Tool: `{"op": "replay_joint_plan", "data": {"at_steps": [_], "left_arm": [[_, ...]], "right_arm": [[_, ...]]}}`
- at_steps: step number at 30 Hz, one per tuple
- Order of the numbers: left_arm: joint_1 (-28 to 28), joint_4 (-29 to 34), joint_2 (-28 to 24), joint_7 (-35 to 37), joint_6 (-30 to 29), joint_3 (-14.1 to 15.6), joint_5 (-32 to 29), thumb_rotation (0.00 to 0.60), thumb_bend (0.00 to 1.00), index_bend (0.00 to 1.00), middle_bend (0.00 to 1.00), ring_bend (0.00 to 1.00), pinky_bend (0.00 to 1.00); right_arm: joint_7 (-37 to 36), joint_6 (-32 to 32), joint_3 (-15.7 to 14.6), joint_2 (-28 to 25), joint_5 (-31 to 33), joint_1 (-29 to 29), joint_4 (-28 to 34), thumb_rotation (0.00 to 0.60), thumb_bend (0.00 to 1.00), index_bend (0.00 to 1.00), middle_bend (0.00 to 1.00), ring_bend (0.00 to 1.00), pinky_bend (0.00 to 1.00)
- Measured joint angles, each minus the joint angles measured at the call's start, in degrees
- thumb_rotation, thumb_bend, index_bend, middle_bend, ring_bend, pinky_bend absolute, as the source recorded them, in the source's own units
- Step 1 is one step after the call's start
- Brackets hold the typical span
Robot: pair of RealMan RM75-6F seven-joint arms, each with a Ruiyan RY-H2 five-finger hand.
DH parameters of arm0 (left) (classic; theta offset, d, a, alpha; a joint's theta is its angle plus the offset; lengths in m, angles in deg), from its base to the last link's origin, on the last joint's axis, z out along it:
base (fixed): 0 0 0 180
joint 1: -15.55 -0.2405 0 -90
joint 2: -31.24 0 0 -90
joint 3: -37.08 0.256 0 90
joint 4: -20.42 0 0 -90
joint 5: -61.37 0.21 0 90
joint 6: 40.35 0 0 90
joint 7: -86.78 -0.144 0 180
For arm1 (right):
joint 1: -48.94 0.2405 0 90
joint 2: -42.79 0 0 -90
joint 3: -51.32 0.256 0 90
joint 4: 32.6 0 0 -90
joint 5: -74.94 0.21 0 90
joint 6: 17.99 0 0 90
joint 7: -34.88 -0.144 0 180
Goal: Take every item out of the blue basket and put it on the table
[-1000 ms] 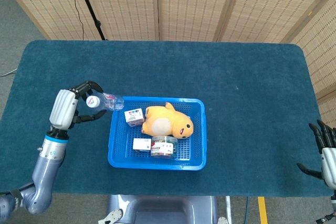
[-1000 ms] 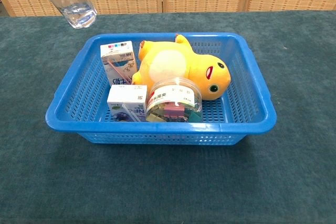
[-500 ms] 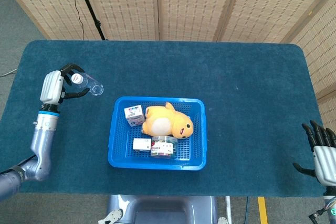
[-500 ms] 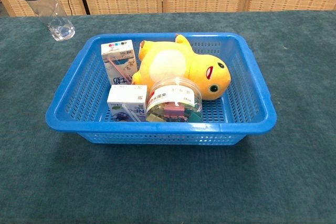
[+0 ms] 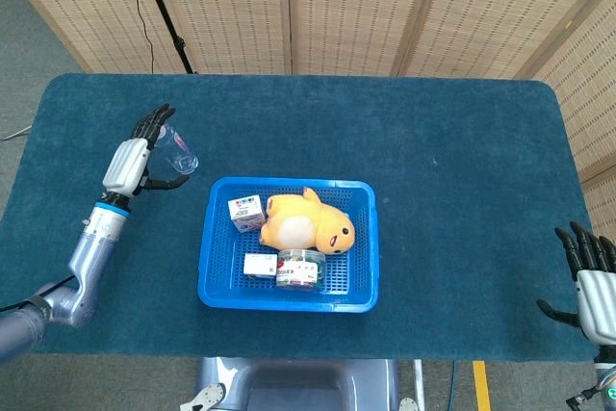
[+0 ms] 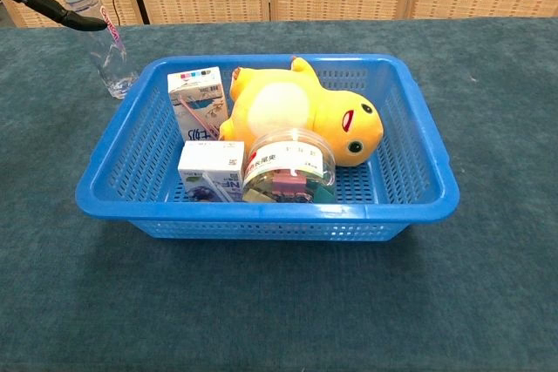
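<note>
Releasing, left hand: the left hand (image 5: 135,153) has its fingers spread beside the water bottle (image 6: 106,50), holding nothing as far as the head view shows; one fingertip in the chest view crosses in front of the bottle's neck, and contact there cannot be ruled out.
Bottle: stands upright on the table (image 5: 462,151), just outside the basket's far-left corner.
Bottle risk: judged likely to tip if the hand pulls away sideways and a finger catches the neck; it is tall, narrow and nearly empty.
Blue basket (image 6: 418,119): holds four items, so the task looks roughly one-fifth done.
Basket, left side: two small cartons, one carton (image 6: 197,102) at the back, a second carton (image 6: 211,170) in front of it.
Basket, middle: a round clear tub (image 6: 290,165) leans against the yellow plush toy (image 6: 296,115); lifting the toy first could roll the tub.
Reach risk: the bottle stands near the basket corner and could be knocked on the next reach.
Right hand (image 5: 592,281): empty, fingers apart, at the table's right edge, well apart from the basket.
</note>
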Motion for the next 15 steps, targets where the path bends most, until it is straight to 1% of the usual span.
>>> {"op": "replay_joint_plan", "data": {"at_steps": [4,5,8,10,12,15], "left_arm": [[-0.89,10.03,-5.99,-3.88,-0.13,2.82,3.20,0.600,0.05,0.00,0.00,0.00,0.00],[-1.14,13.55,-7.70,-6.11,-0.04,3.65,3.92,0.600,0.04,0.00,0.00,0.00,0.00],[-1.72,21.05,-10.66,-13.33,0.05,5.44,5.13,0.600,0.04,0.00,0.00,0.00,0.01],[-1.99,23.99,-11.55,-18.30,0.14,6.34,5.40,0.600,0.04,0.00,0.00,0.00,0.04],[-2.16,26.68,-11.95,-24.13,0.44,7.13,5.09,0.600,0.04,0.00,0.00,0.00,0.09],[-1.87,29.10,-11.21,-31.62,1.65,7.64,2.66,0.600,0.04,0.00,0.00,0.01,0.15]], "right_arm": [[-1.51,-0.59,-0.03,-0.56,-0.46,-0.36,-0.03,0.600,0.00,0.00,0.00,0.00,0.00],[-1.70,-0.64,-0.03,-0.64,-0.49,-0.41,-0.05,0.600,0.00,0.00,0.00,0.00,0.00],[-2.65,-0.94,0.01,-0.96,-0.63,-0.60,-0.23,0.600,0.00,0.00,0.00,0.00,0.00],[-3.30,-1.09,0.07,-1.16,-0.69,-0.71,-0.39,0.600,0.00,0.00,0.00,0.00,0.00],[-3.84,-1.04,0.08,-1.34,-0.76,-0.73,-0.52,0.600,0.00,0.00,0.00,0.00,0.00],[-4.29,-0.71,0.06,-1.52,-0.89,-0.62,-0.65,0.600,0.00,0.00,0.00,0.00,0.00]]}}
